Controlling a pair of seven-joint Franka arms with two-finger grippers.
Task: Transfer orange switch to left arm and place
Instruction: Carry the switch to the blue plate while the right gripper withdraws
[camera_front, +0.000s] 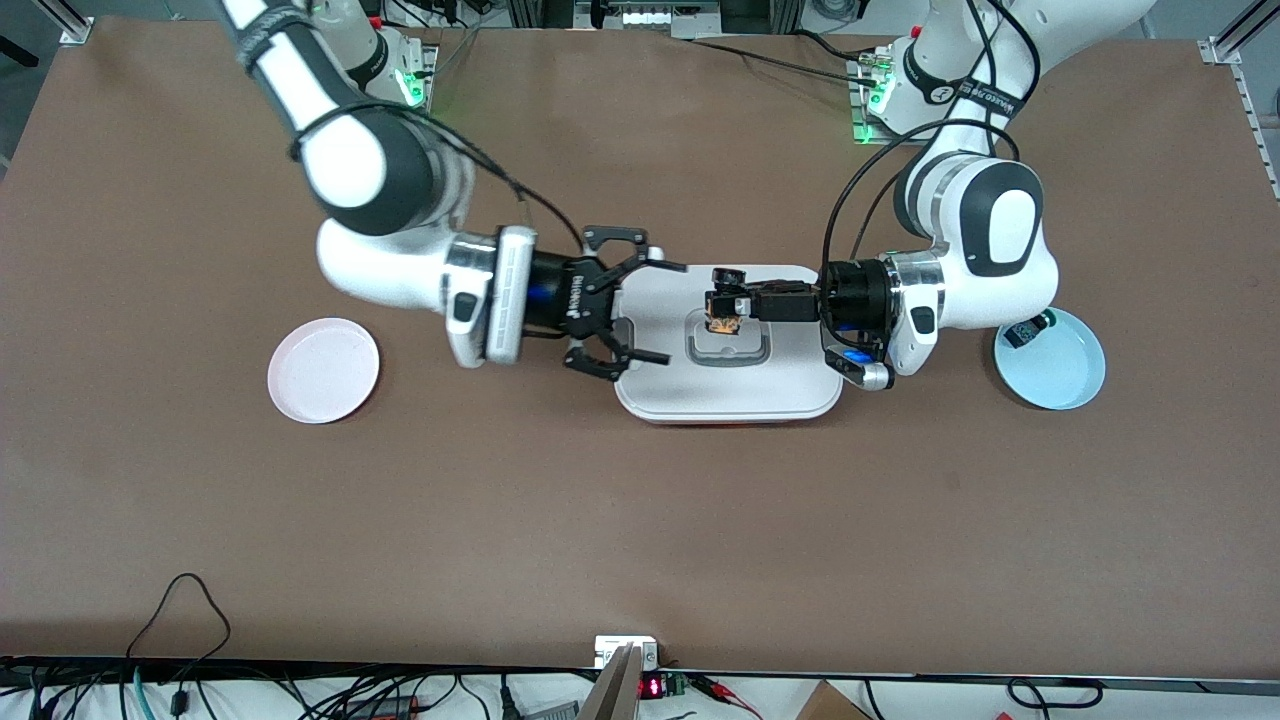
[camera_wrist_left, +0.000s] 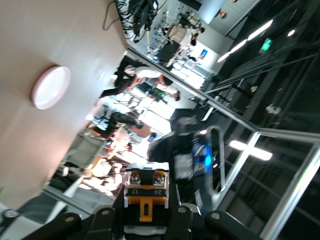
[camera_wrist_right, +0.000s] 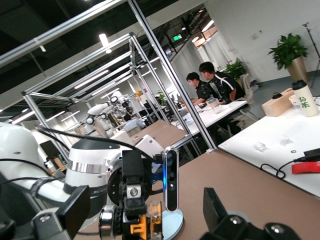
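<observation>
The orange switch (camera_front: 722, 318) is pinched in my left gripper (camera_front: 728, 304), which is shut on it and holds it above the lid of the white box (camera_front: 790, 390). In the left wrist view the switch (camera_wrist_left: 146, 199) sits between the black fingers (camera_wrist_left: 106, 221), with its two screws and orange tab showing. My right gripper (camera_front: 672, 312) is open, level with the switch, over the box's end toward the right arm, with its jaws spread wide. It is a short way from the switch and not touching it. In the right wrist view the switch (camera_wrist_right: 146, 221) is between my open fingers (camera_wrist_right: 214, 207).
A pink plate (camera_front: 323, 370) lies toward the right arm's end of the table. A blue plate (camera_front: 1060, 375) lies toward the left arm's end and holds a small black component with a green top (camera_front: 1028, 331). Cables run along the table's front edge.
</observation>
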